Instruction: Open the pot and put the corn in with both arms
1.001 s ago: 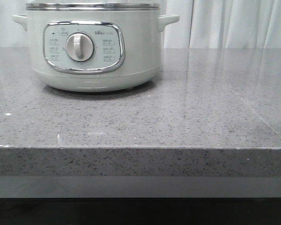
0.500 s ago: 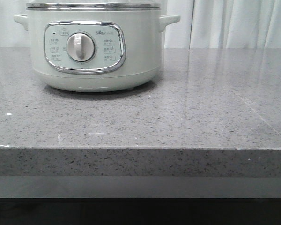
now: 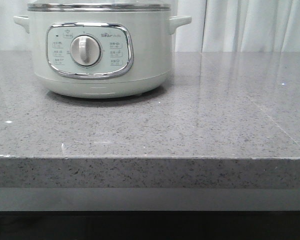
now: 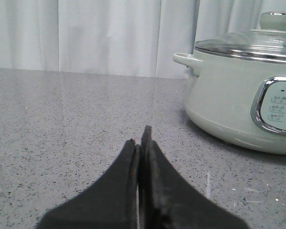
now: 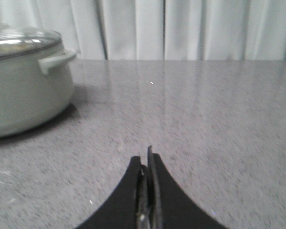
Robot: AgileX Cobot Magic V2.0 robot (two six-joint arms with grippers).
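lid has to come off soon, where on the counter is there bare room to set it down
Bare counter runs from the pot rightward to the curtain, and forward to the front edge. Only the back left, under the pot, is taken.

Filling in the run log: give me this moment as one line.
pot: lid on, on counter | corn: not in view | left gripper: shut, empty | right gripper: shut, empty

Speckled grey stone bench (image 3: 190,125), polished, with a thick front edge and pale reflections of the white curtain (image 3: 255,25) across the far part. Carries the pot (image 3: 97,50) toward the back left, flat on its base, casting a dark shadow beneath. A few tiny white flecks near the front left.
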